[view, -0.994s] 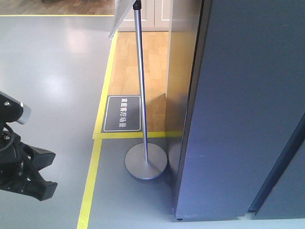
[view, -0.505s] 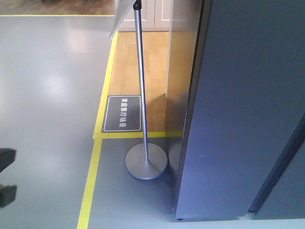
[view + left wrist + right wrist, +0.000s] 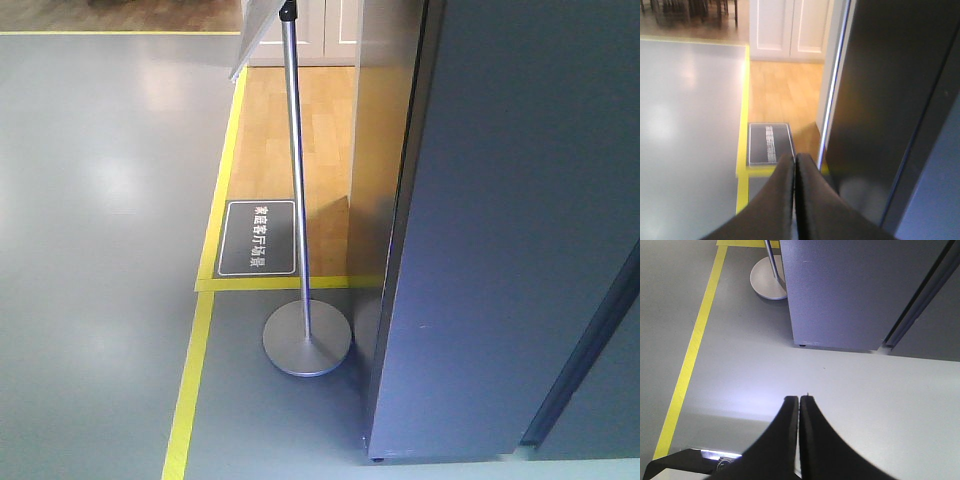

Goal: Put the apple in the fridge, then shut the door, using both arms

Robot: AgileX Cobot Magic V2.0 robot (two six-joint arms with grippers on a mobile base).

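Note:
The dark grey fridge (image 3: 378,150) fills the right of the front view. Its door (image 3: 510,230) lies flush and no white inside shows. No apple appears in any view. Neither arm is in the front view. In the left wrist view my left gripper (image 3: 794,158) is shut with nothing in it. It points past the fridge's (image 3: 875,100) left edge, nearly level. In the right wrist view my right gripper (image 3: 799,399) is also shut and empty. It hangs over pale floor, a short way before the fridge's (image 3: 840,290) foot.
A sign stand with a round metal base (image 3: 306,338) and a thin pole (image 3: 294,160) stands just left of the fridge. Yellow floor tape (image 3: 188,390) and a black floor label (image 3: 257,238) lie beyond it. Another dark grey panel (image 3: 605,420) adjoins the fridge at lower right.
The left arm and gripper, seen at the front view's lower left edge a second ago, have drawn back out of that view.

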